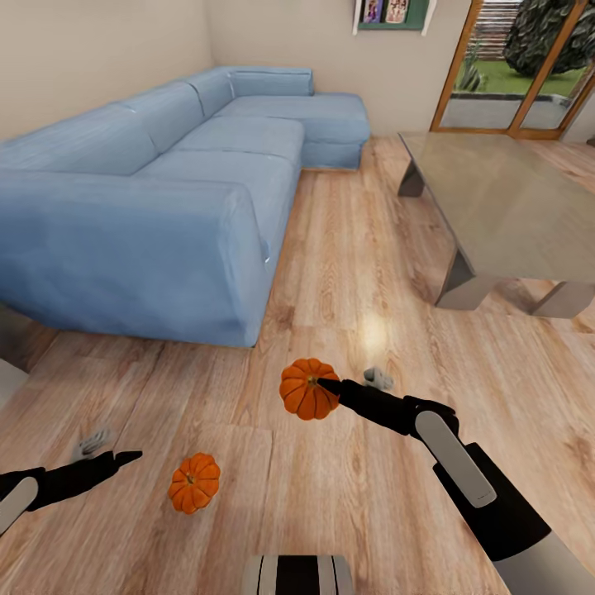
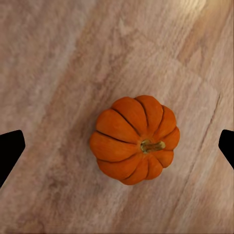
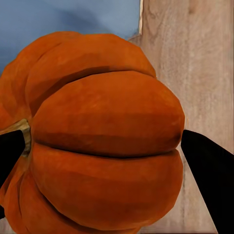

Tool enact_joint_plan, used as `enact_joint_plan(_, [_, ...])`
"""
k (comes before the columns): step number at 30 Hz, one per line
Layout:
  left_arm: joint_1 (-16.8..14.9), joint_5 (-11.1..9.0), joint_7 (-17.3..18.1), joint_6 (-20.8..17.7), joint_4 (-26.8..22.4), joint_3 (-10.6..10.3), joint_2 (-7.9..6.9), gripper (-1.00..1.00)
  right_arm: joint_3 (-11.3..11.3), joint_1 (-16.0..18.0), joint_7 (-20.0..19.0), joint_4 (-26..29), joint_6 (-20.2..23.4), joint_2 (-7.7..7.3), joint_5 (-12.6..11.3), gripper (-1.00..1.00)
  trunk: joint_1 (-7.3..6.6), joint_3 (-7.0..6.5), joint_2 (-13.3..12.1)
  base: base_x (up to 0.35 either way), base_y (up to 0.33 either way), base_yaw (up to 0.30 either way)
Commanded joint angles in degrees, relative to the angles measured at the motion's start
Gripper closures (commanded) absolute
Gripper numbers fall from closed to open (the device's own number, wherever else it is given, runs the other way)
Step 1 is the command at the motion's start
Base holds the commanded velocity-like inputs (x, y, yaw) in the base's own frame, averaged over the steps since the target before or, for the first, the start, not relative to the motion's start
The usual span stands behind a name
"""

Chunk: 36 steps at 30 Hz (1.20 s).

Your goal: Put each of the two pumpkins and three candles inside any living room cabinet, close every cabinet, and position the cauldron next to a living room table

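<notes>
From the head view, the right tool [image 1: 324, 387] holds one pumpkin [image 1: 307, 388] up off the wood floor [image 1: 347, 248], in front of the blue sofa [image 1: 157, 190]. The other pumpkin [image 1: 194, 483] sits on the floor, near the left tool [image 1: 124, 457]. The left tool's tips are wide apart. The small grey thing [image 1: 378, 378] just past the held pumpkin is part of the right tool, and the other grey thing [image 1: 91, 443] is part of the left tool. A low grey table [image 1: 504, 207] stands to the right. In the left wrist view, the floor pumpkin [image 2: 134, 139] lies right between the two wide-apart fingers [image 2: 9, 152], not touching them. In the right wrist view, the held pumpkin [image 3: 97, 136] is squeezed between the dark fingers [image 3: 209, 180]. I think the step now is picking up pumpkins. Next, the left tool must go down around its pumpkin and close, and then both go to the cabinet.
</notes>
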<state>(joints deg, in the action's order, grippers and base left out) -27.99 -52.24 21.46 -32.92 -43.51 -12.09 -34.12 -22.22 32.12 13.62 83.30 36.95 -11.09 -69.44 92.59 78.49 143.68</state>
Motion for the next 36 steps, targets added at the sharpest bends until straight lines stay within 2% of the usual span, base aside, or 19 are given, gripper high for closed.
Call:
enact_joint_plan(1, [-0.04,-0.30,0.03,-0.16,0.00,-0.15,0.03,-1.00,-0.07,0.05,0.62,-0.05,-0.10,-0.05,-0.79,1.00,0.01,0.27,0.04,0.000,0.000,0.000])
enact_joint_plan(22, [-0.04,-0.76,0.25,-0.05,0.01,-0.04,0.19,-1.00,-0.23,0.05,0.22,0.46,-1.16,0.02,-0.78,1.00,0.55,4.92,0.32,0.000,0.000,0.000])
enact_joint_plan(28, [-0.04,-0.76,0.33,0.04,0.01,-0.09,0.19,-1.00,-4.33,0.05,-1.83,4.89,-0.60,-0.05,-0.71,1.00,0.71,6.25,0.40,0.000,0.000,0.000])
enact_joint_plan(36, [-0.04,-0.61,0.39,0.11,0.01,-0.12,0.19,-1.00,-5.09,0.05,-2.09,5.28,-0.48,-0.07,-0.70,1.00,0.91,8.02,0.50,0.000,0.000,0.000])
